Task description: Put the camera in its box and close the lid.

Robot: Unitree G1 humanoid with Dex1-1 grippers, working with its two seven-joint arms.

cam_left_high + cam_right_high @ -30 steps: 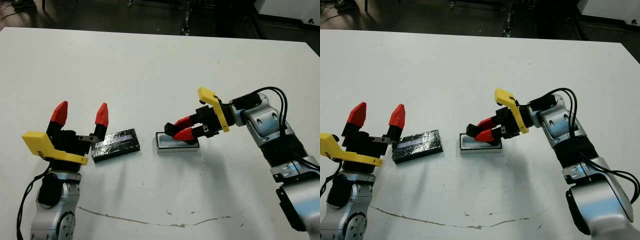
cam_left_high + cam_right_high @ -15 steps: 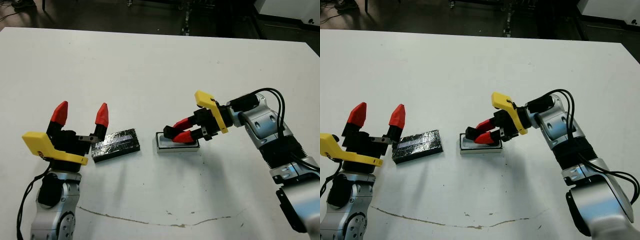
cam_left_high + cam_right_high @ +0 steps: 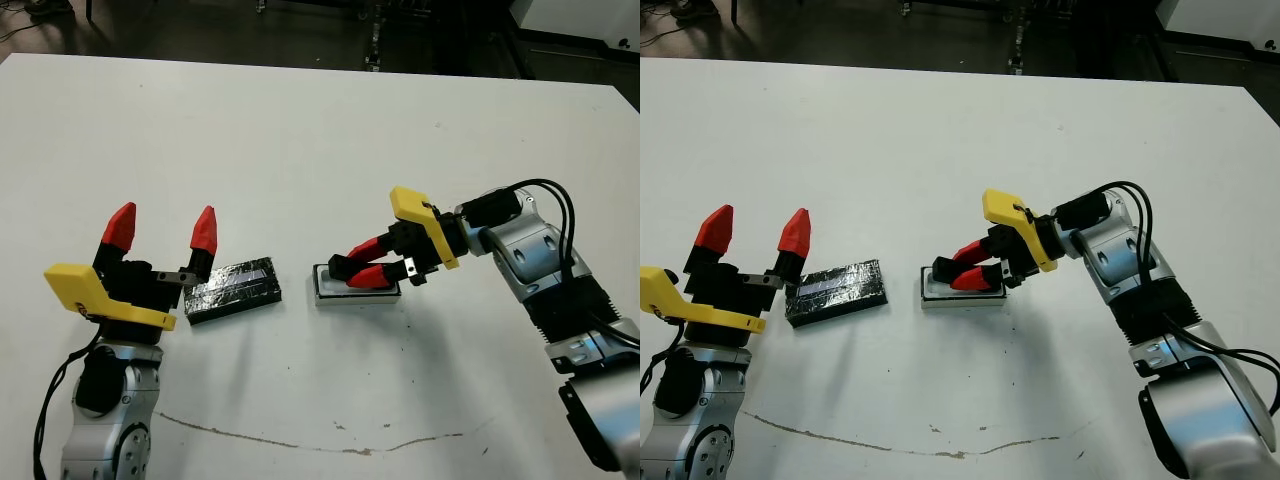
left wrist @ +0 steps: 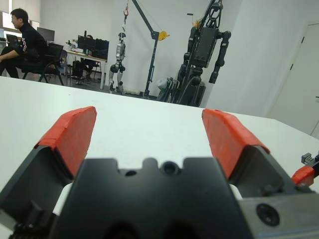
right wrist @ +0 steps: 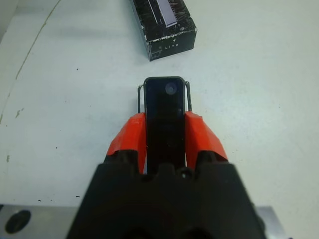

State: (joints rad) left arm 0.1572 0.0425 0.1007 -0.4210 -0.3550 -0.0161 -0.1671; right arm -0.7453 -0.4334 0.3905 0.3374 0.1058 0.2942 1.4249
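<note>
The camera (image 5: 164,114), a thin matte black oblong, is pinched between the red fingers (image 5: 198,139) of my right gripper (image 3: 346,270), which is shut on it. It hangs low over the box (image 3: 358,291), a small white tray whose thin rim (image 5: 139,97) shows on both sides of the camera's far end. I cannot tell whether the camera touches the tray. The lid (image 3: 233,290), a glossy black slab with a pale stripe, lies flat on the table left of the box. My left gripper (image 3: 162,230) stands open just left of the lid, holding nothing.
A thin dark crack or line (image 3: 300,445) runs across the white table (image 3: 300,150) near its front edge. Beyond the table, the left wrist view shows a seated person (image 4: 22,42) and standing robots (image 4: 204,50).
My right gripper has shifted slightly left and lower with the camera, further over the box. The left arm and the lid have not moved.
</note>
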